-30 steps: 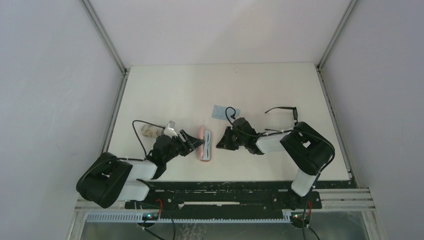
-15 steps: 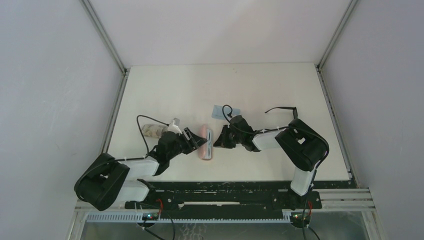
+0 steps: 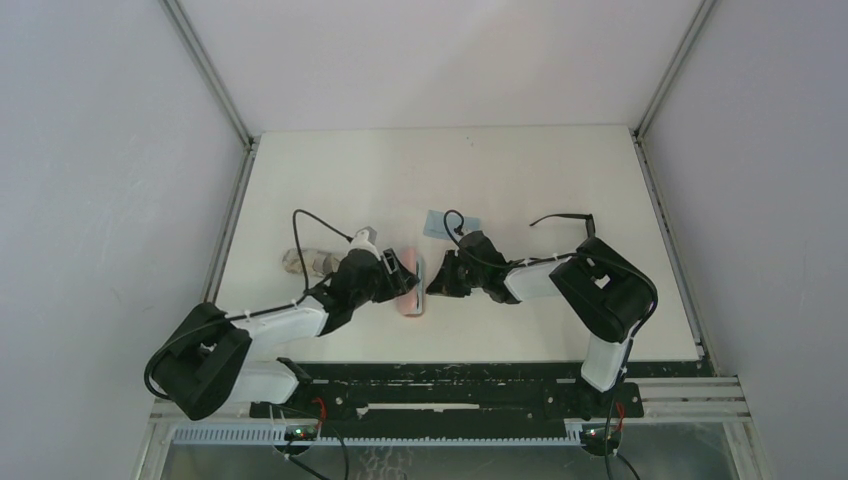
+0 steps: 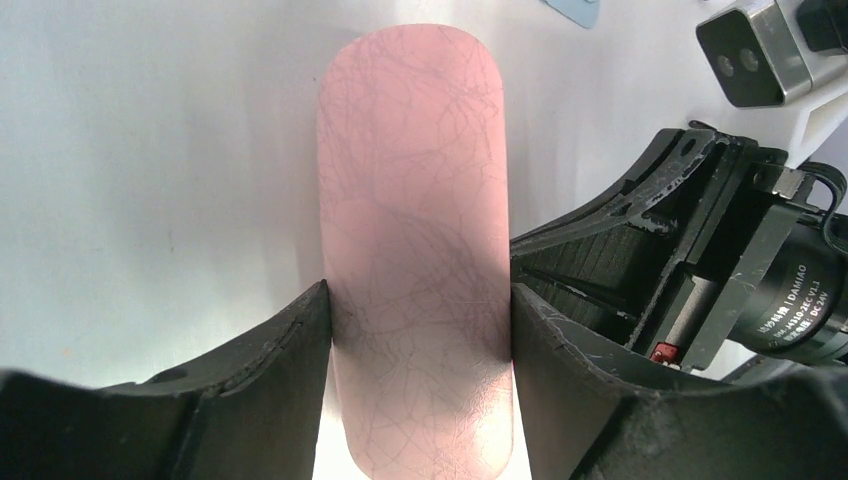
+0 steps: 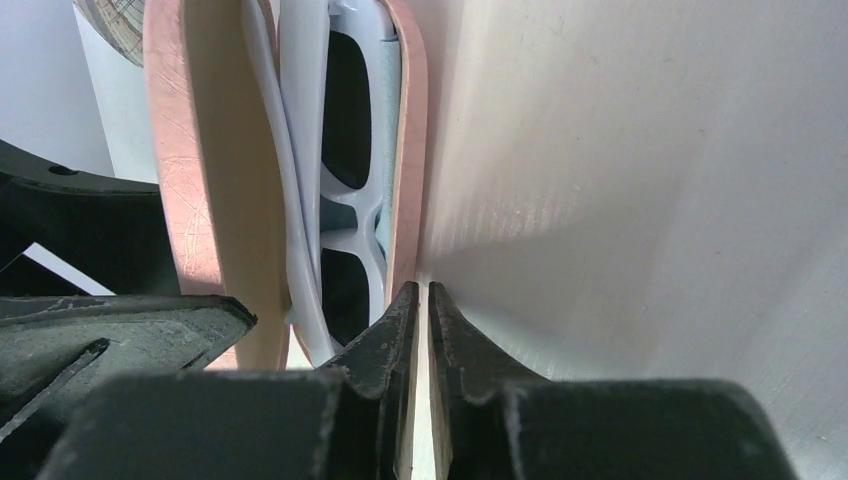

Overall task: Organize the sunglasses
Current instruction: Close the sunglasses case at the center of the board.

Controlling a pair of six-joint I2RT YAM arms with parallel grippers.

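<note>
L gripper (image 4: 418,300): I see its fingers clamped on both long sides of the pink case (image 4: 415,200), near the case's 6 o'clock end.
R gripper (image 5: 420,295): fingers pressed together, nothing betw. them. Tips sit at the case's open edge on its 3 o'clock side; touching or just beside, I can't tell.
Pink case: lies 12-to-6 near table centre, betw. the two grippers. Shells ajar in R wrist view.
Inside case: white-framed pair (image 5: 350,215) w/ dark lenses, in the gap betw. the shells.
Black sunglasses (image 3: 585,218): on the table (image 3: 350,170), at 2 o'clock of the R gripper, well apart, just beyond the R arm's elbow.
Blue cloth (image 3: 438,223): flat, 12 o'clock of the pink case, near. R arm's cable crosses one corner.
Grey case (image 3: 297,262): 9 o'clock of the pink case, partly hidden by L arm & cable.
In the way: from above, L gripper covers part of the pink case.
</note>
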